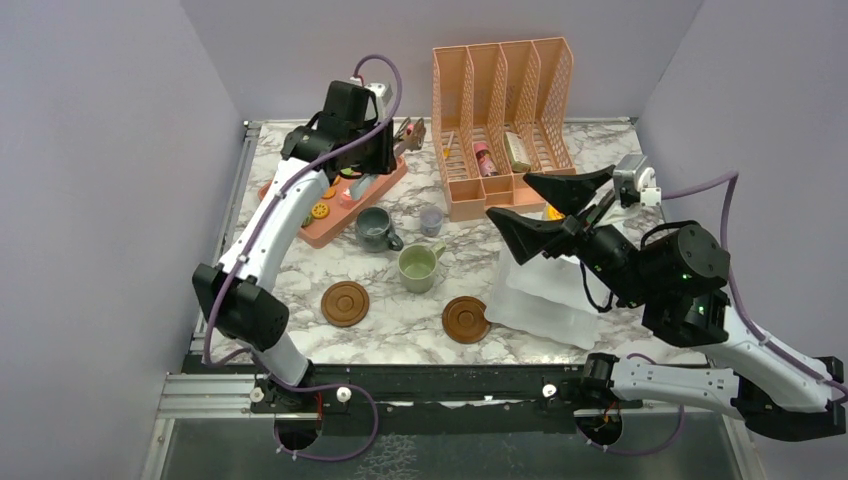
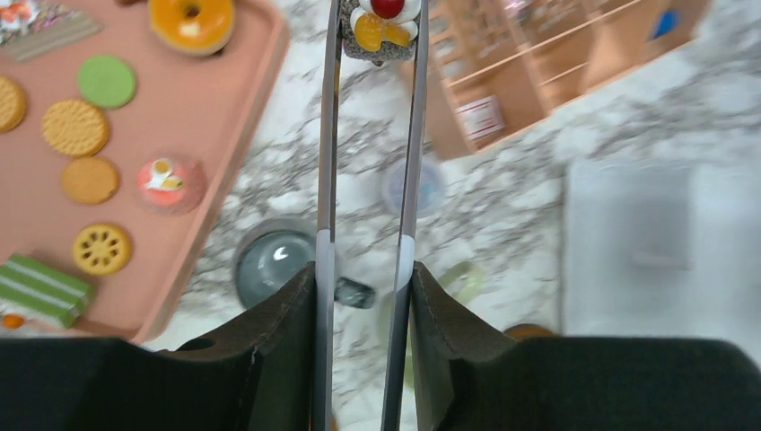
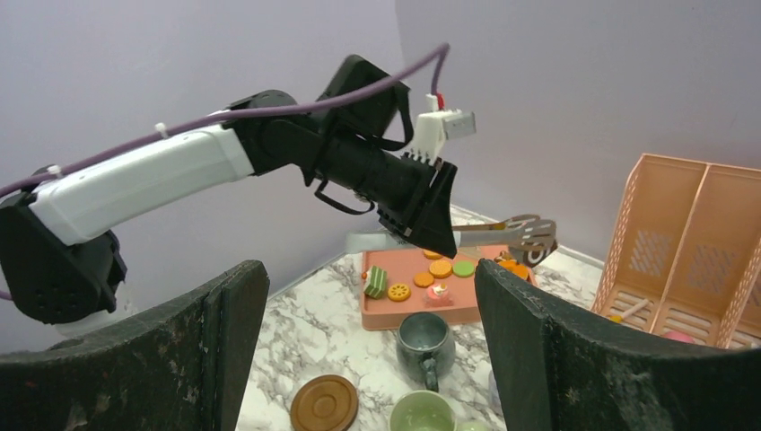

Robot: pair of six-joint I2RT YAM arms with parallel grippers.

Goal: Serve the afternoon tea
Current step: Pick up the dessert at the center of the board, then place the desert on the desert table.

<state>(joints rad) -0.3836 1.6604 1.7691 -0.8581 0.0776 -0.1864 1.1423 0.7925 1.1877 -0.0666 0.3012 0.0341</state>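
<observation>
Grips a pair of metal tongs in the left gripper, with the fingers pressed on both blades: narrow, and holding. Pinches one small toy cake with a red cherry at the far tips, straight ahead of this gripper and lifted off the marble table. Long axis of the tongs in line with the gripper's own pointing direction. Under the blades, just in front of the fingers: grey-blue mug a little to the left, pale green mug a little to the right, blurred. Further left of the blades: pink tray with the other sweets. Behind and below the fingers, toward the arm bases: first coaster and second coaster, both bare, near the mugs but apart from them. Right gripper spread wide, holding nothing, above a pale translucent box, well apart from the tray. Left arm clearly nearer to cake, tray and mugs. Probably needs next a swing of the tips back toward the near side; exact serving spot not sure from here. Counted: two mugs, two coasters, one donut, five round cookies, one pink cupcake, one green striped cake, one sprinkled piece cut by the edge, one cake in the tongs.
</observation>
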